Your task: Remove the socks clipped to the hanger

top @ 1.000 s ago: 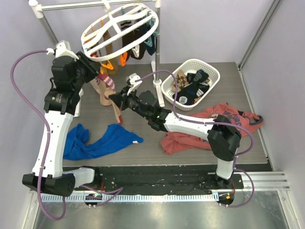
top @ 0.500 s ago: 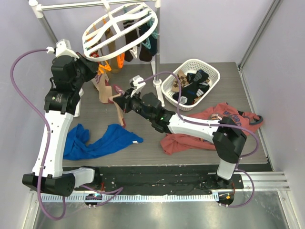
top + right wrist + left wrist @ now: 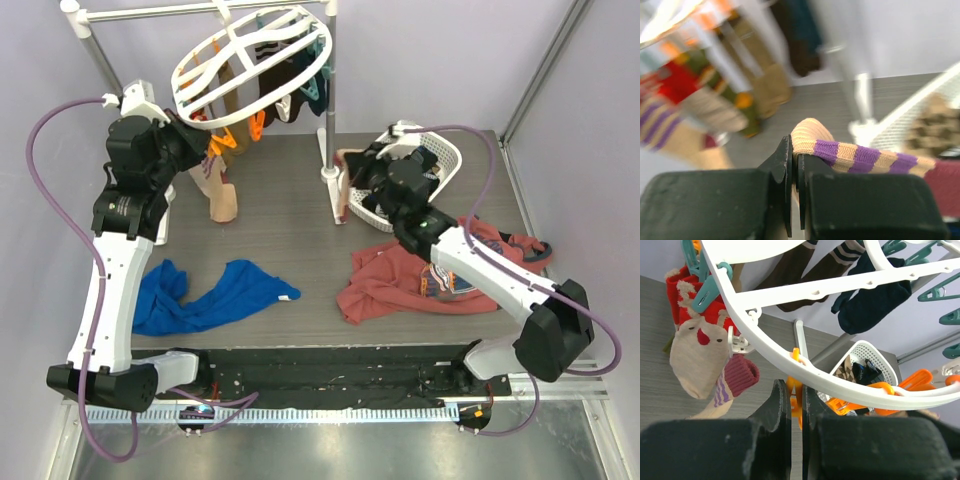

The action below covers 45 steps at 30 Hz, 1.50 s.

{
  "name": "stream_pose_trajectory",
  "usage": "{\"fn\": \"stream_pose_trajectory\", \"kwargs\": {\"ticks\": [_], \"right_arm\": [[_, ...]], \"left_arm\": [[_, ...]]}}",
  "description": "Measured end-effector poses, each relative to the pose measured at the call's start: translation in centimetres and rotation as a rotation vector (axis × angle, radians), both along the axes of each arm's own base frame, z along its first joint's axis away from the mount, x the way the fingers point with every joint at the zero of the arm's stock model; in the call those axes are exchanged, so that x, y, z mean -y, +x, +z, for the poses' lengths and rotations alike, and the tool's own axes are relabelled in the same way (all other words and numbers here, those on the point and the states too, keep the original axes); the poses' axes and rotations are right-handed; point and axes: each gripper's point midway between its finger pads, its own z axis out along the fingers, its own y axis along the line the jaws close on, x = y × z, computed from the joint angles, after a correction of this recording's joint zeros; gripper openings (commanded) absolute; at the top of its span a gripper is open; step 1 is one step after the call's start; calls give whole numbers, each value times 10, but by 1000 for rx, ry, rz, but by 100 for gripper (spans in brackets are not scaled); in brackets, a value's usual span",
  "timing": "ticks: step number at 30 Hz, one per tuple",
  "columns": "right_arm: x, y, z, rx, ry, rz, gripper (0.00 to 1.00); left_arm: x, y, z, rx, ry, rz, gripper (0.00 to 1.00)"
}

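Most of the socks [image 3: 870,300] hang clipped under the hanger [image 3: 850,282] at 11 o'clock over the counter [image 3: 290,220]. One tan-and-purple striped sock [image 3: 850,152] is clenched in the right end effector [image 3: 794,150] at 1 o'clock, right by the basket [image 3: 455,165]. It should probably clear the rim before letting go, while the left end effector [image 3: 795,387], pinched on an orange clip [image 3: 796,355], squeezes squarely without yanking the frame.
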Motion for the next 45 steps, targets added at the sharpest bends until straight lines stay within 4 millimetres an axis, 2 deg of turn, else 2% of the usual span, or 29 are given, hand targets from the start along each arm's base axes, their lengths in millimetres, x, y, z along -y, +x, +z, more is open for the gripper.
{"fn": "stream_pose_trajectory", "kwargs": {"ticks": [4,7,8,10,11,14,16,19,21,27,29,32,36,38,42,45], "right_arm": [[68,42,-18,-51,-25,-168,4],[108,71,-47,-114,-51,-252,7],[121,81,-60,-147,-63,-277,16],[140,97,-85,-204,-79,-317,25],[147,105,-98,-228,-84,-330,33],[165,126,-138,-307,-112,-341,41],[168,140,-158,-358,-135,-334,47],[163,157,-161,-384,-144,-310,56],[158,158,-153,-384,-136,-289,57],[146,148,-105,-306,-85,-240,62],[148,144,-95,-298,-85,-253,62],[154,140,-94,-327,-104,-292,62],[164,135,-112,-415,-161,-335,62],[164,139,-120,-450,-190,-333,61],[164,143,-148,-554,-256,-326,60],[167,133,-168,-638,-299,-321,60]], "left_arm": [[2,-2,2,9,7,-18,2],[5,-4,4,17,14,-38,4],[6,-4,5,19,14,-45,4],[8,-4,5,20,14,-57,5],[9,-4,4,19,15,-63,6],[12,-5,4,20,15,-84,6],[15,-6,5,23,15,-98,7],[17,-7,5,26,21,-113,7],[17,-7,5,27,25,-117,7],[19,-7,5,28,25,-131,8],[20,-8,5,28,24,-137,8],[22,-8,5,28,22,-145,7],[23,-9,5,27,21,-151,8],[23,-9,5,27,22,-151,8],[22,-9,5,28,26,-151,8],[22,-10,6,30,25,-151,8]]}}
